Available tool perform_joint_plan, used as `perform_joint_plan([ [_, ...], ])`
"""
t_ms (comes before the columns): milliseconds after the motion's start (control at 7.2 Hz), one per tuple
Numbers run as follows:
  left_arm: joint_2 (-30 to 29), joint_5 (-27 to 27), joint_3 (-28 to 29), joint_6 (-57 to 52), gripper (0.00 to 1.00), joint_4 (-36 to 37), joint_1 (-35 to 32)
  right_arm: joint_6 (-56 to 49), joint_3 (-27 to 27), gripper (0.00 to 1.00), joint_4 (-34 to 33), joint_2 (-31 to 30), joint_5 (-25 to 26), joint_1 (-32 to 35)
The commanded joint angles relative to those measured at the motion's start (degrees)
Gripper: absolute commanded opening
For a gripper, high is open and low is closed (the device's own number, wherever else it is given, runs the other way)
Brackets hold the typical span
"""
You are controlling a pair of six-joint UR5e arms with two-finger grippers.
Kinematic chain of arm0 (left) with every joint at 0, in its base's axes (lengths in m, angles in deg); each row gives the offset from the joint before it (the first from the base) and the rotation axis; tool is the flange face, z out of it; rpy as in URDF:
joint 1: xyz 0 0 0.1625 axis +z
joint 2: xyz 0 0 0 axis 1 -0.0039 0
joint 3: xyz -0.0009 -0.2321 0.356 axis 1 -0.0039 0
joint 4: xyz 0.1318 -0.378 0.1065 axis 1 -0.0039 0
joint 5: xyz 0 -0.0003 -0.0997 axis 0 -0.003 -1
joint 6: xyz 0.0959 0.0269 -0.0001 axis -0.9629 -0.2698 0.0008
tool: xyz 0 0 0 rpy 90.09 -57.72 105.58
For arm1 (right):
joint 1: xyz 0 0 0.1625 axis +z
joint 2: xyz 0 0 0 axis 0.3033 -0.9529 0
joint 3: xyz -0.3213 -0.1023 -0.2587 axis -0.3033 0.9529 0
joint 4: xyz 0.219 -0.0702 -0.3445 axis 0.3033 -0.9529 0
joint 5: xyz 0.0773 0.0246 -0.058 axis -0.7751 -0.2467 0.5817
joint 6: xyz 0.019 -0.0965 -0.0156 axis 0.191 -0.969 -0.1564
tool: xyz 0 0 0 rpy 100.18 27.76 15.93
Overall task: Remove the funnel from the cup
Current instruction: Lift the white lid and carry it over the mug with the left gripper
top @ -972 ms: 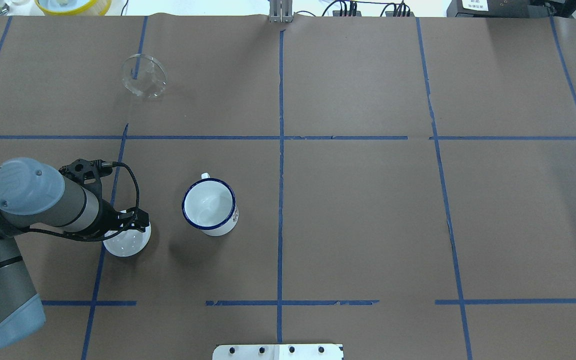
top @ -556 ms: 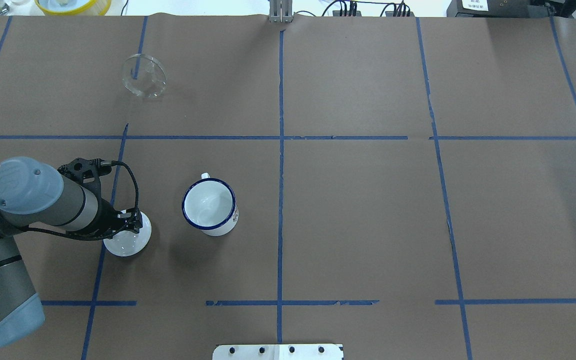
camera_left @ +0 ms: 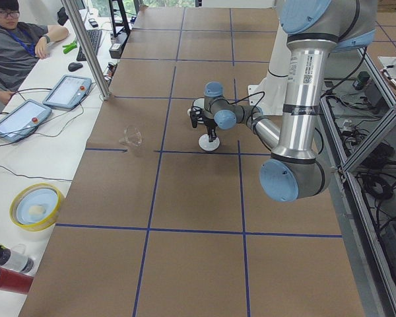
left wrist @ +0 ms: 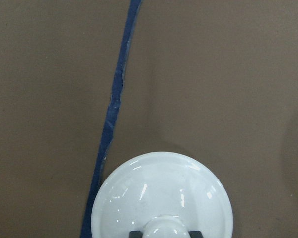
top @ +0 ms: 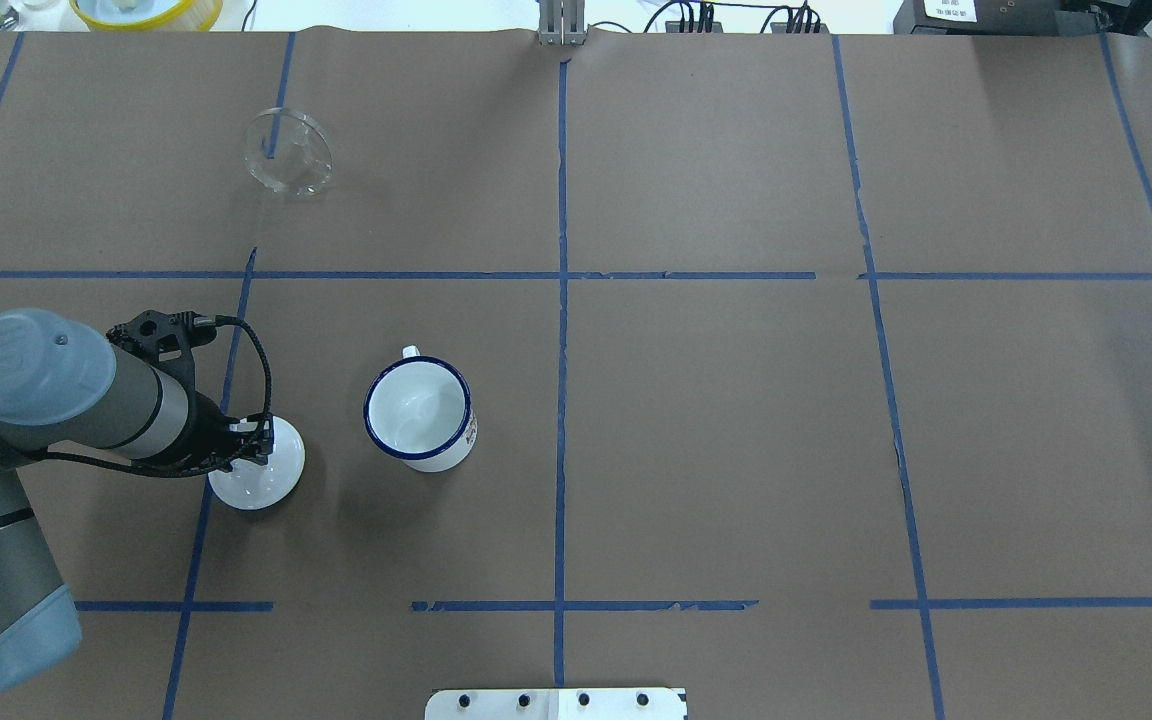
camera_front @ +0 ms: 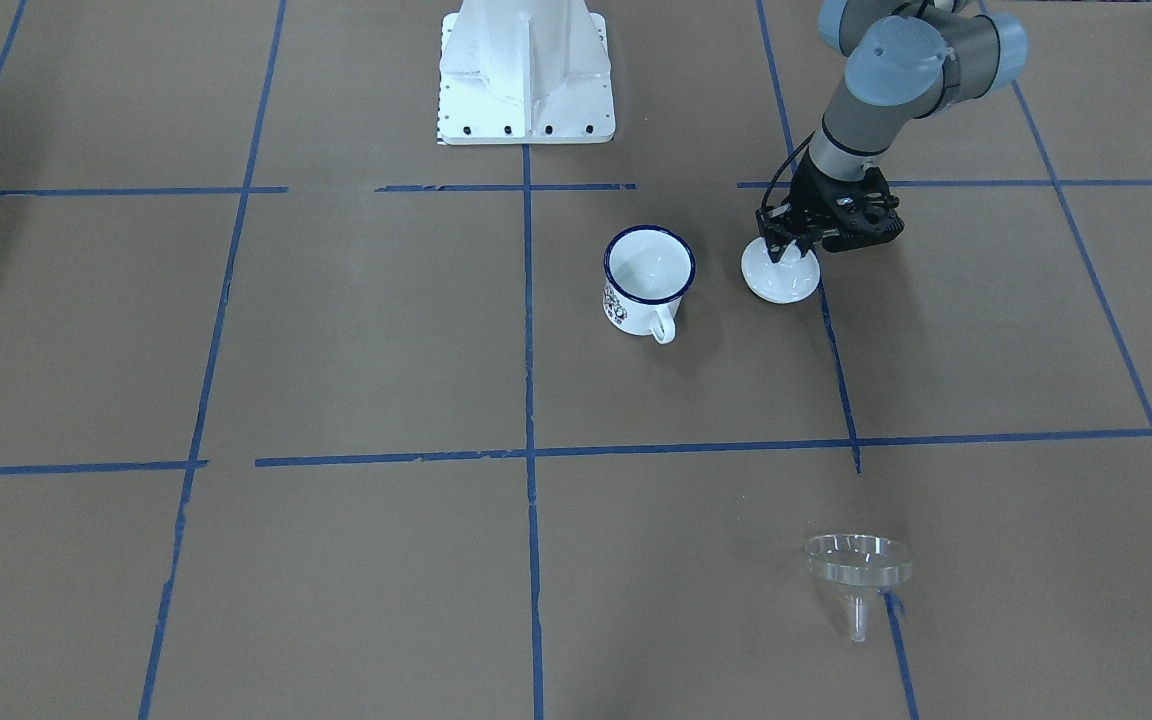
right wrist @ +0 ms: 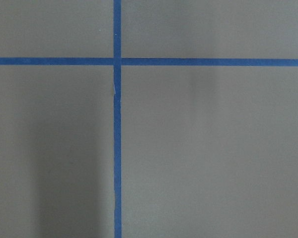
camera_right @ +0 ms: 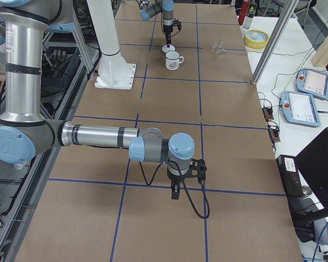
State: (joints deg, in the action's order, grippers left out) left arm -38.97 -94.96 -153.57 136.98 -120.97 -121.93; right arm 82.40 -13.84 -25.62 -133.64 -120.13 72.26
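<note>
Your left gripper [camera_front: 789, 243] pinches the knob of the white lid [camera_front: 786, 282] beside the cup [camera_front: 624, 308]; the funnel [camera_front: 858, 562] lies well apart.

Table cover: brown paper [top: 716, 430] marked with a grid of blue tape [top: 561, 400], torn in places.

Item 1 - a round white lid [top: 261, 485], knob up, flat on the paper at the left side, its left edge over a tape line.

Beyond the far edge - a yellow bowl [camera_left: 36, 206], 2 grey tablets [camera_left: 67, 91] with red buttons, a red bottle [camera_left: 6, 279] standing up, an upright metal post [camera_left: 86, 49].

1 seated operator [camera_left: 13, 46] in a grey shirt, wearing glasses.
</note>
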Motion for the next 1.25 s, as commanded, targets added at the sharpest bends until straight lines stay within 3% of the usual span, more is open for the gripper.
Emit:
perform_joint_plan([
  [0, 0.15, 0.0, -3.04, 0.0, 0.0, 0.54, -1.41, 0.0, -0.02, 1.0, 0.0, 0.0, 0.0, 0.0],
  [139, 0.24, -0.09, -6.11, 0.0, 0.0, 2.1, -3.34, 0.0, -0.02, 1.0, 0.0, 0.0, 0.0, 0.0],
  [417, -1.51, -0.17, -15.67, 0.0, 0.0, 15.76, -4.59, 0.0, -0.02, 1.0, 0.0, 0.0, 0.0, 0.0],
  [556, -7.35, -0.26, -16.59, 0.52, 0.0, 22.79, -4.85, 0.0, -0.02, 1.0, 0.0, 0.0, 0.0, 0.0],
  [694, -18.11, -0.26, -14.16, 0.7, 0.0, 34.17, -4.68, 0.0, -0.02, 1.0, 0.0, 0.0, 0.0, 0.0],
  [833, -26.66, -0.35, -10.48, 0.96, 0.0, 39.33, -4.59, 0.0, -0.02, 1.0, 0.0, 0.0, 0.0, 0.0],
  [1111, -32.6, -0.53, -2.67, 3.51, 0.0, 38.95, -4.32, 0.0, -0.02, 1.0, 0.0, 0.0, 0.0, 0.0],
])
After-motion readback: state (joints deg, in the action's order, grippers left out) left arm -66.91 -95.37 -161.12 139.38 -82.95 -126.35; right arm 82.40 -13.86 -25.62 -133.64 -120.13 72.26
